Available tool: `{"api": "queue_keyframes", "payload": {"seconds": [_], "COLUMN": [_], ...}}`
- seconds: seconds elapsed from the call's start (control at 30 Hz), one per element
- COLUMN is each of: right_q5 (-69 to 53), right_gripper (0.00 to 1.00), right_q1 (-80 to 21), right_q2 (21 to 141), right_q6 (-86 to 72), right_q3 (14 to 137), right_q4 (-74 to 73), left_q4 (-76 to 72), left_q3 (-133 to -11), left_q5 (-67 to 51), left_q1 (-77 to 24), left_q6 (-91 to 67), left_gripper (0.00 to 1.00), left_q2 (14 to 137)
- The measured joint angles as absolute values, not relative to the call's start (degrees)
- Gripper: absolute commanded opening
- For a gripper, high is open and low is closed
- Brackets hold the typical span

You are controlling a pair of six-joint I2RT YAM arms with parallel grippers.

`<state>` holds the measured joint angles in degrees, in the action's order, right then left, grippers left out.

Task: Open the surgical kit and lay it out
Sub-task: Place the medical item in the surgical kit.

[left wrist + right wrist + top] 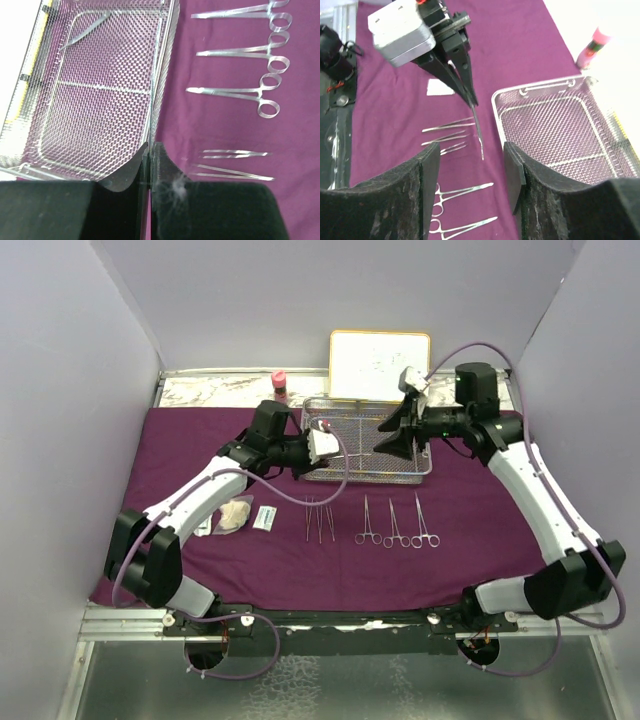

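— Two claws here; what has each got?
— Left claw is pinched tight on a slim steel forceps, flat and bright, which points sideways, tip toward 3 o'clock, over the tray's 9 o'clock half. Whether it touches the tray wall, I cannot tell. Right claw is spread wide, its black padded fingers holding nothing, above the tray's 3 o'clock half.
— And the kit itself?
— Laid open. The dark purple cloth wrap, soft and matte, covers most of the surface. The tray, a rectangle of silver wire mesh with rounded corners, sits on it toward 12 o'clock. At 6 o'clock from the tray, three ring-handled clamps lie side by side, rings nearest the arm bases. At 7 o'clock lie a few loose forceps. At 8 o'clock there is a crumpled wad of gauze beside a small white packet.
— Anything crowding it?
— A framed whiteboard stands just behind the tray at 12 o'clock, and a pink-capped bottle at 11 o'clock. Both arms reach across the cloth.
— The room?
— Pale lilac walls box in three sides. The surface shows as a mottled strip beyond the cloth.
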<state>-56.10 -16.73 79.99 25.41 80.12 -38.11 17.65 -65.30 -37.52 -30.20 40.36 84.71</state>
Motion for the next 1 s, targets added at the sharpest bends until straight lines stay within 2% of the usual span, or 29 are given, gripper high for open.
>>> {"api": "queue_keyframes", "payload": {"seconds": [0.13,0.37,0.53,0.6,1.0], "right_q5": [-56.0,-56.0,-57.1,-57.7,-62.9], "right_gripper": [0.61,0.62,0.56,0.5,0.32], "right_q1": [-16.7,-16.7,-16.7,-16.6,-16.7], "right_q2": [76.4,76.3,76.3,76.3,77.2], "right_q6": [20.4,11.1,5.5,3.8,-5.9], "right_q3": [77.4,72.1,70.2,69.8,68.2], "right_q4": [-29.0,-17.8,-12.6,-10.6,-0.2], "left_q4": [8.3,-10.0,-17.7,-19.7,-24.6], "left_q3": [-61.7,-55.7,-54.1,-53.7,-52.9], "left_q5": [-44.2,-52.8,-55.4,-56.1,-57.3], "left_q1": [-28.2,-26.3,-26.1,-26.1,-26.1], "left_q6": [28.3,5.8,-3.7,-6.2,-12.1], "left_gripper": [0.0,0.0,0.0,0.0,0.0], "left_q2": [82.8,80.9,80.7,80.7,80.1]}}
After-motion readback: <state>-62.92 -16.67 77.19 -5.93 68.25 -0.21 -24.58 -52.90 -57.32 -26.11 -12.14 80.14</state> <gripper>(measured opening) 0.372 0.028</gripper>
